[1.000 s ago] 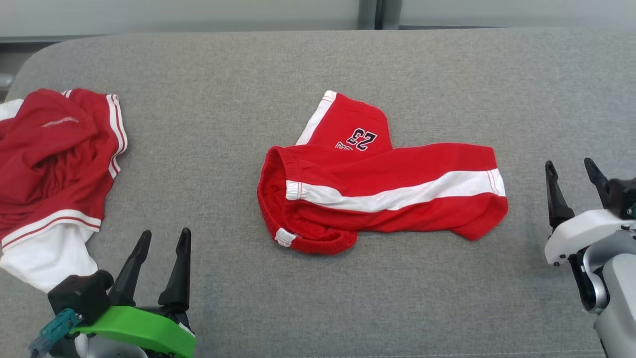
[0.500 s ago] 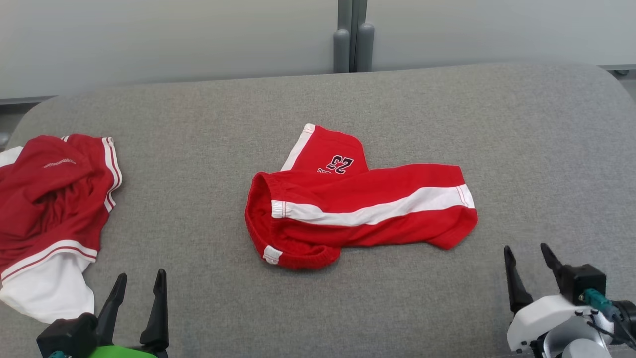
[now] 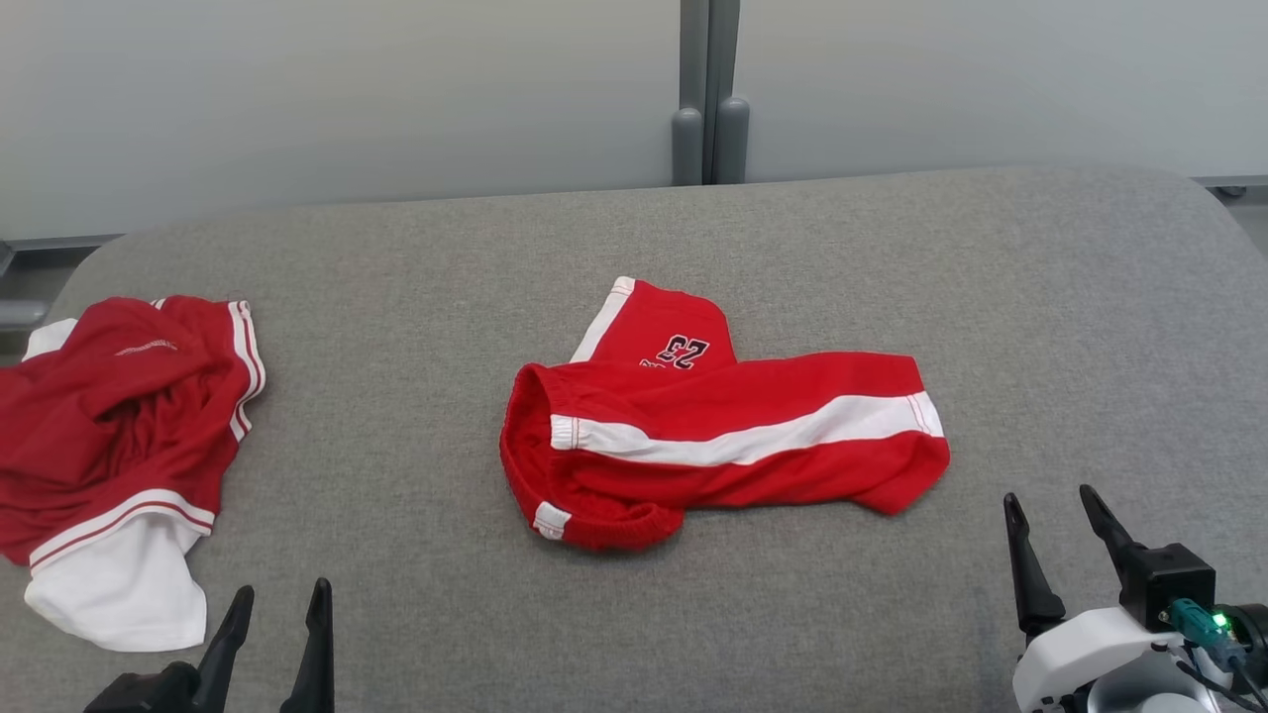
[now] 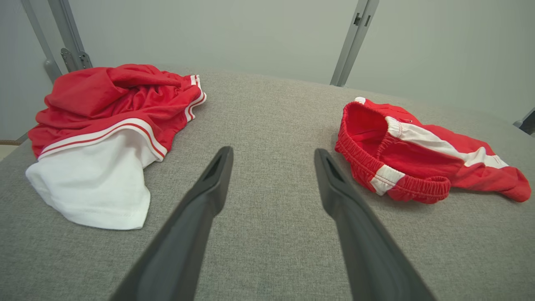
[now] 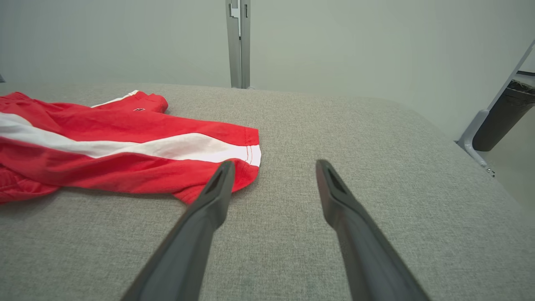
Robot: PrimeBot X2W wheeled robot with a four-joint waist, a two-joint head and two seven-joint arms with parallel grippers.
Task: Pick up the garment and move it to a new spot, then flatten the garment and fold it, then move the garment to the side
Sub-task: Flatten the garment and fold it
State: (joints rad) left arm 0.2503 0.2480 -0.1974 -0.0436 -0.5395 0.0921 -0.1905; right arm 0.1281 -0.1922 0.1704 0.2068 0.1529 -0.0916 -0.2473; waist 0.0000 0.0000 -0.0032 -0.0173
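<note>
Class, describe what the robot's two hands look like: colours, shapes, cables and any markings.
Both the left hand and the right hand have two long, dark, tapering fingers with hollowed inner faces. The right hand has a white shell carrying a black block and a teal connector beside a green light.

A grey fabric table (image 3: 396, 277) with rounded corners is stretching across the near side of the room. Behind it a pale grey-green wall (image 3: 347, 99) is rising, plain and matte, split by an upright grey post (image 3: 709, 89). Soft, even light is falling over everything. Off the table's right edge, pale floor (image 5: 516, 175) is showing beside a slanted metal leg (image 5: 480, 125) and a dark object (image 5: 503, 113).
</note>
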